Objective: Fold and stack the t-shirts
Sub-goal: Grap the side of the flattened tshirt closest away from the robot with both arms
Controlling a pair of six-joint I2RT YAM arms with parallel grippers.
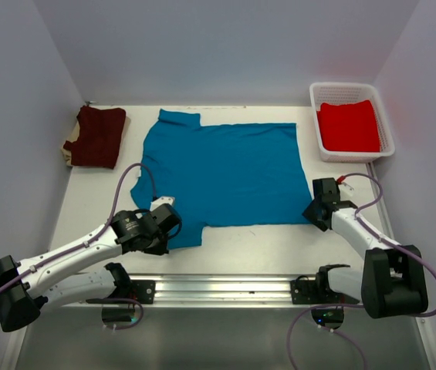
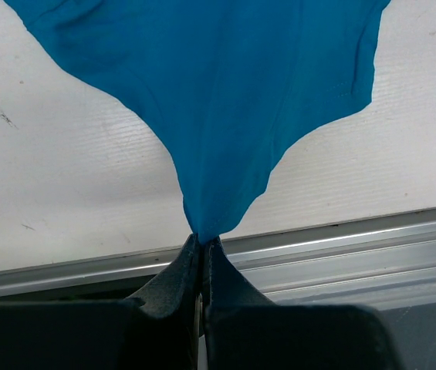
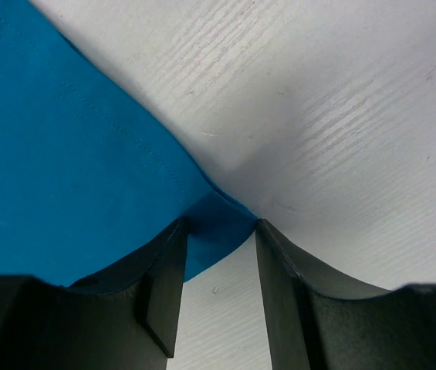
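Observation:
The teal-blue t-shirt [image 1: 225,173] lies spread flat across the middle of the table. My left gripper [image 1: 173,230] is shut on its near-left sleeve. In the left wrist view the cloth [image 2: 218,92] narrows to a point pinched between the fingertips of the left gripper [image 2: 202,239]. My right gripper [image 1: 311,213] sits low at the shirt's near-right corner. Its jaws stand apart, and the corner of the cloth [image 3: 221,223] lies between the tips of the right gripper [image 3: 219,225]. A folded dark maroon t-shirt [image 1: 98,136] lies at the far left. A bright red t-shirt [image 1: 349,127] lies in the basket.
The white mesh basket [image 1: 315,100] stands at the far right corner. A metal rail [image 1: 225,289] runs along the near edge between the arm bases. Grey walls close in the table on three sides.

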